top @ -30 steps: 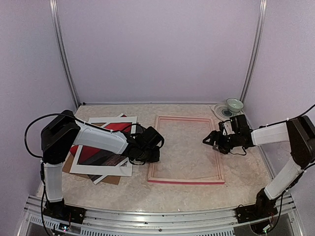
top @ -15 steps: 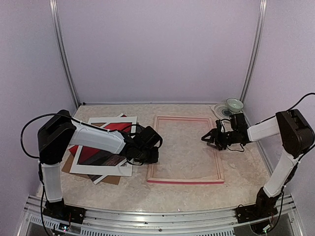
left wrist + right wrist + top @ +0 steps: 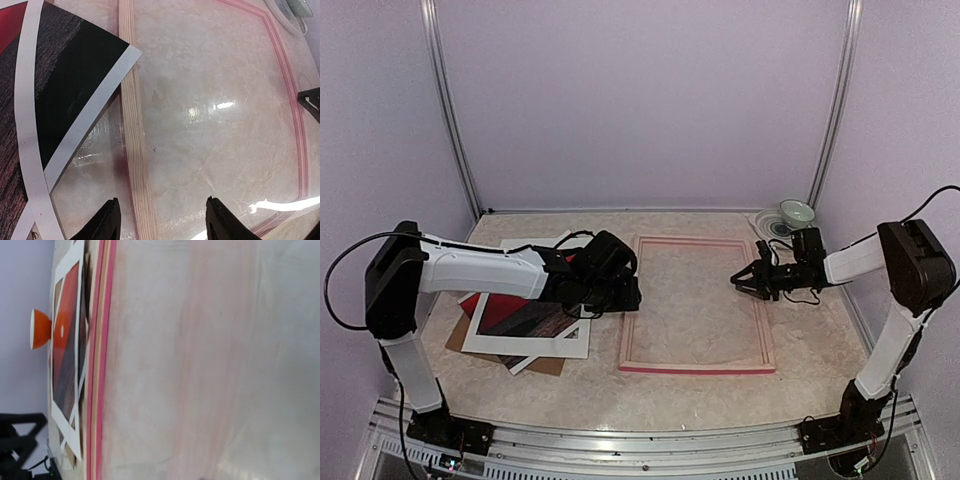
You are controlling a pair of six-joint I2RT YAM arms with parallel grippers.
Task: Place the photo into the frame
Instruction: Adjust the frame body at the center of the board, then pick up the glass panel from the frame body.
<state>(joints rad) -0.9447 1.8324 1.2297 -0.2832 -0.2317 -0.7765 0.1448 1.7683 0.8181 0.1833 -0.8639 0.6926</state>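
My left end effector (image 3: 162,207) spread empty above the frame's (image 3: 695,368) left rail, right end effector (image 3: 742,281) by its right rail, cannot tell its state, photo (image 3: 535,320) under mat (image 3: 575,345) left of frame

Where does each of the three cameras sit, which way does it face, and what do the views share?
Top external: above and behind the robot, facing down at the table; left pincer and right pincer show.
Left wrist: on the left arm, looking down at the frame and the photo; its own fingers show.
Right wrist: on the right arm, looking sideways across the table; its own fingers hardly show.
Shared: all three show the frame and the photo.
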